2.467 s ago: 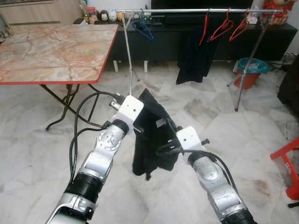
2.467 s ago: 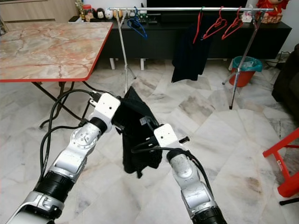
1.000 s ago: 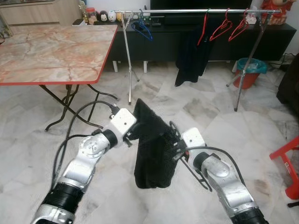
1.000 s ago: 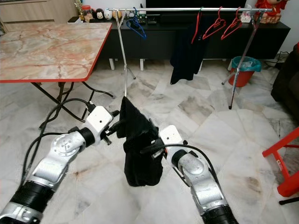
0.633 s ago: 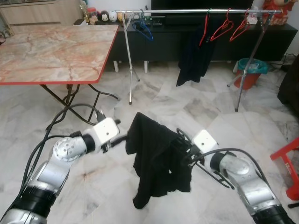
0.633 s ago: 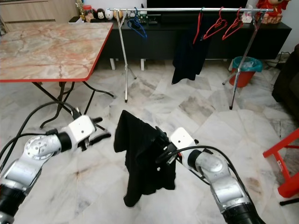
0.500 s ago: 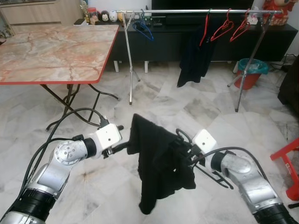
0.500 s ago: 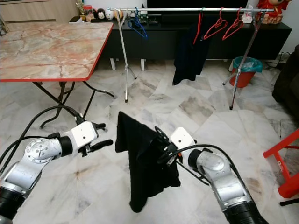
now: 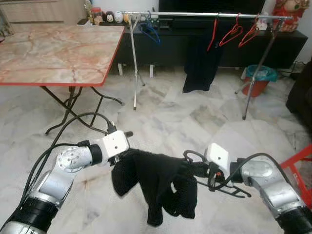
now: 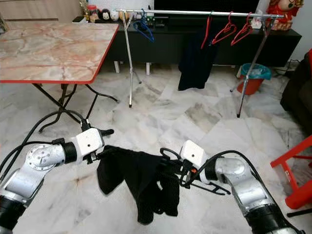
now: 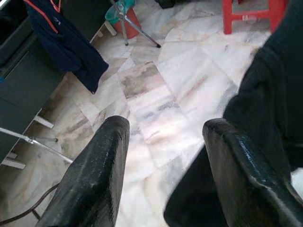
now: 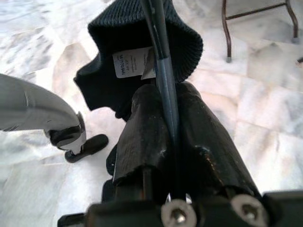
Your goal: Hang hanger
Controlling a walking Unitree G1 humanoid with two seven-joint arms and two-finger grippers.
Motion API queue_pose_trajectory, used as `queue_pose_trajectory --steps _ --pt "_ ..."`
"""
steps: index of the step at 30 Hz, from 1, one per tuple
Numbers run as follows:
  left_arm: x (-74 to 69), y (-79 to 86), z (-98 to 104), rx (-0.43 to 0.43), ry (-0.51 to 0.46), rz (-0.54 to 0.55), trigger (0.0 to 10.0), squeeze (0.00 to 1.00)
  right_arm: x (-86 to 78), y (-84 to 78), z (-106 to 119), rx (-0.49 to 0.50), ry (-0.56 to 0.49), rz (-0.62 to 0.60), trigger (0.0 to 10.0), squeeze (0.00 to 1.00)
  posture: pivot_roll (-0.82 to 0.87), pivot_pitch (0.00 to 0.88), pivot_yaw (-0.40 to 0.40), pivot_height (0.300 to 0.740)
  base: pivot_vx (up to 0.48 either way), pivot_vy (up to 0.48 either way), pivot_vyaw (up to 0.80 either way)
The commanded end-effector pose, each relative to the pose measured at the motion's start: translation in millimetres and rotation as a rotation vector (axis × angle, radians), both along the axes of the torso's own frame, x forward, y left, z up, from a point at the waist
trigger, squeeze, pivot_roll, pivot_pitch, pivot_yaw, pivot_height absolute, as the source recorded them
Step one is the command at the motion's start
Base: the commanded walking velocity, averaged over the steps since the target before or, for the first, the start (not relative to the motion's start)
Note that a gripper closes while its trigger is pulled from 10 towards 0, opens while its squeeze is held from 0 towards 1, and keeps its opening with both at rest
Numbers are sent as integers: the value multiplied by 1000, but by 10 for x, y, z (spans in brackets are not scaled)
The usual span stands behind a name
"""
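**Black garment on a hanger held low over the marble floor**

The right gripper (image 12: 163, 137) has its two fingers pressed together around the thin dark rod of a black hanger (image 10: 207, 186), whose wire loop sticks out beside the silver right forearm. Draped over that hanger is a black knit garment (image 9: 156, 183), slumped in a loose heap that sags toward the marble floor (image 9: 185, 122) between the two arms. In the right wrist view a white label (image 12: 134, 63) shows on the garment's fabric just past the fingertips.

The left gripper (image 11: 163, 175) sits at the garment's left end, with its jaws spread; pale floor shows in the gap between the two fingers, and the dark knit lies against the far finger, not pinched. Black cables loop back from the left forearm.

Well beyond the arms stands a metal clothes rack (image 9: 204, 14) on splayed legs. A blue hanger (image 9: 148, 30) hangs near its left end; toward the right end hang red hangers (image 9: 234, 33), one carrying a dark garment (image 9: 200, 61). A teal-rimmed orange bin (image 9: 258, 78) stands by the rack's right leg. A marble-topped folding table (image 9: 58, 48) with a red edge stands at the left, and a red stool (image 9: 302, 161) at the right edge of the floor.
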State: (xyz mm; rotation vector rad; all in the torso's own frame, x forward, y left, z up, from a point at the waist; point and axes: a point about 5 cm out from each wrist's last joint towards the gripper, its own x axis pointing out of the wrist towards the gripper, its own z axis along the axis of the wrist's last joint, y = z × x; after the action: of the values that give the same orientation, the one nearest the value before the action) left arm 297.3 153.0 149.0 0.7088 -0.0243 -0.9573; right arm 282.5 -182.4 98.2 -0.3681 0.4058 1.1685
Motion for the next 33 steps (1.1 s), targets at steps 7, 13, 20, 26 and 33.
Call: queue_pose_trajectory --steps 7,13,20,26,33 --pt "-121 -88 22 35 113 -158 10000 0 102 57 125 15 -73 44 0 0 91 0 -24 740 0 0 0" --pt "-97 -127 2 64 150 -195 10000 0 121 134 177 42 -95 93 0 0 88 0 -16 740 0 0 0" --pt "0 -227 26 64 132 -203 10000 0 91 248 308 105 -117 182 0 0 81 0 -8 740 0 0 0" --pt "-3 -248 3 65 158 -219 10000 0 94 252 346 109 -142 184 0 0 78 0 -3 740 0 0 0" --pt "-26 -234 -24 71 188 -240 0 0 102 252 338 111 -151 168 0 0 78 0 2 740 0 0 0"
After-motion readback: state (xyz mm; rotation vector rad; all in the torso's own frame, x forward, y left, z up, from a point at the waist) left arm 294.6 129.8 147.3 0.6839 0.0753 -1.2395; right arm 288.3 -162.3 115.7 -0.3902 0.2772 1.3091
